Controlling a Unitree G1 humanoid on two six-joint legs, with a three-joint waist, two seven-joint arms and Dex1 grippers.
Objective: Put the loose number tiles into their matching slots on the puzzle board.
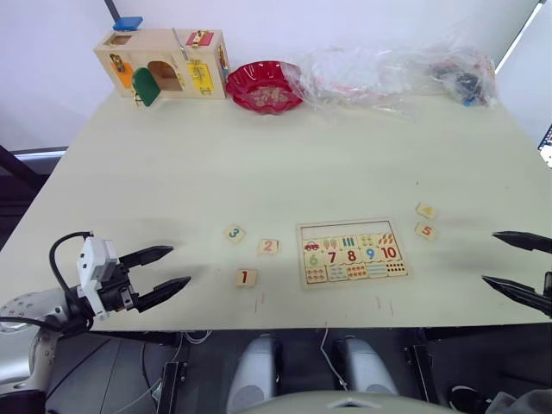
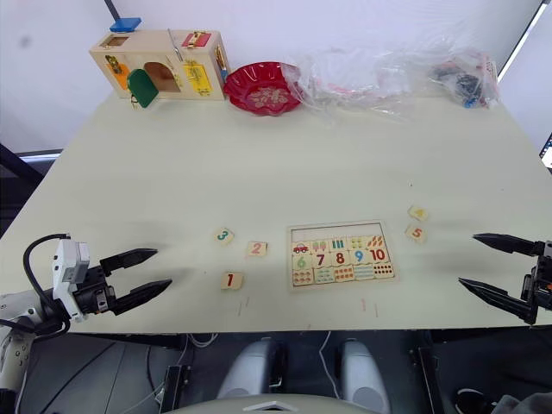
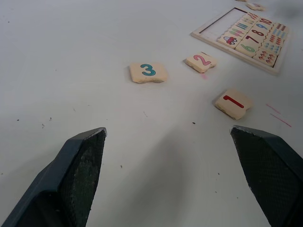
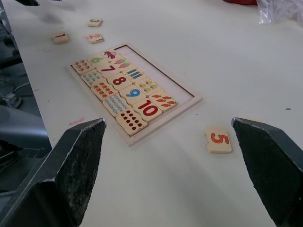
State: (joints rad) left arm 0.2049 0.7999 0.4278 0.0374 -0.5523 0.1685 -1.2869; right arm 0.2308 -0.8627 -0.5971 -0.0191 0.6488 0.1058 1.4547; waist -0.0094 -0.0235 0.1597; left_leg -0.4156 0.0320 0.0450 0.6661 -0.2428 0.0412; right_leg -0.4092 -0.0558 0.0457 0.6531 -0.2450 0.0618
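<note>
Lab: bare test table (image 1: 259, 164), cables underneath

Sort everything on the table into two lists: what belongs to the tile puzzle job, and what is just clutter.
Job:
- flat pale-wood puzzle board, top row empty
- small square wooden tiles: red 1, pink 2, teal 3, orange 5, yellow-printed tile

Clutter:
- wooden latch box with coloured doors
- red bowl
- clear plastic bags

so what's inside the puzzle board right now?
The puzzle board holds tiles 6 to 10 plus rows of picture tiles. Its far row lies bare, with none of tiles 1 to 5 in it. Whatever lies under the seated tiles is covered.
</note>
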